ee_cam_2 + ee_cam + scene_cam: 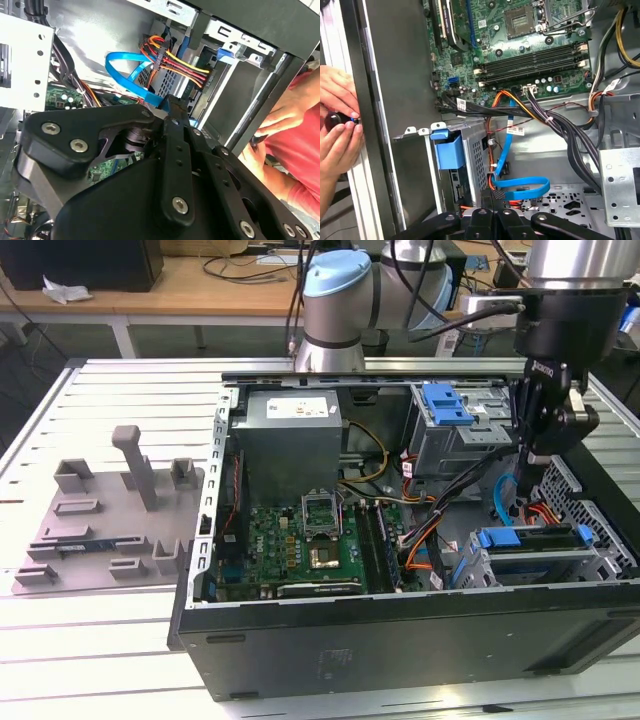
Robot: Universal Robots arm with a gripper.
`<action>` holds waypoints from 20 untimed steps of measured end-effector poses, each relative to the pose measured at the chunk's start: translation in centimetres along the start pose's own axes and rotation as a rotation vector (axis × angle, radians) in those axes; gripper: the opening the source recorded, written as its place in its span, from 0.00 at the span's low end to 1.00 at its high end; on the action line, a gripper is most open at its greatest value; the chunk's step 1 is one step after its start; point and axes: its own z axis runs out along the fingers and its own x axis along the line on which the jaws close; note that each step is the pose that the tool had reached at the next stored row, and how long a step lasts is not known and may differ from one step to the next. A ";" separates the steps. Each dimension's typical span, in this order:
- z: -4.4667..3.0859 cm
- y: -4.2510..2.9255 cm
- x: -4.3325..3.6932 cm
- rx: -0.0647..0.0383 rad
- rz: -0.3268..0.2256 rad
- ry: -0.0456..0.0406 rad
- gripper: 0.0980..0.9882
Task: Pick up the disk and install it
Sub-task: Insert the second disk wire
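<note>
One robot hand (pixel 528 462) hangs inside the computer case (pixel 400 640), its fingers closed.

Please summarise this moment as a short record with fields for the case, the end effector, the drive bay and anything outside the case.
Case: open computer case lying on its side on a slatted metal table, motherboard exposed
End effector: end effector lowered inside the case, close to a blue data cable
Drive bay: disk with blue rails sits in the cage at the exterior view's right
Outside the case: a person's hands at the case edge in the first wrist view; grey fixture tray at the exterior view's left
</note>
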 end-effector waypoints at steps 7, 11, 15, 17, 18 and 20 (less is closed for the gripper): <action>-0.01 0.00 -0.01 0.003 -0.001 0.0194 0.22; -0.01 0.00 -0.01 0.003 -0.001 0.0210 0.30; -0.02 0.00 0.00 0.003 -0.001 0.0221 0.30; -0.11 -0.02 0.02 -0.012 -0.009 0.0330 0.30; -0.17 -0.01 0.00 -0.022 -0.017 0.0498 0.30; -0.19 0.00 -0.06 -0.020 -0.017 0.0529 0.30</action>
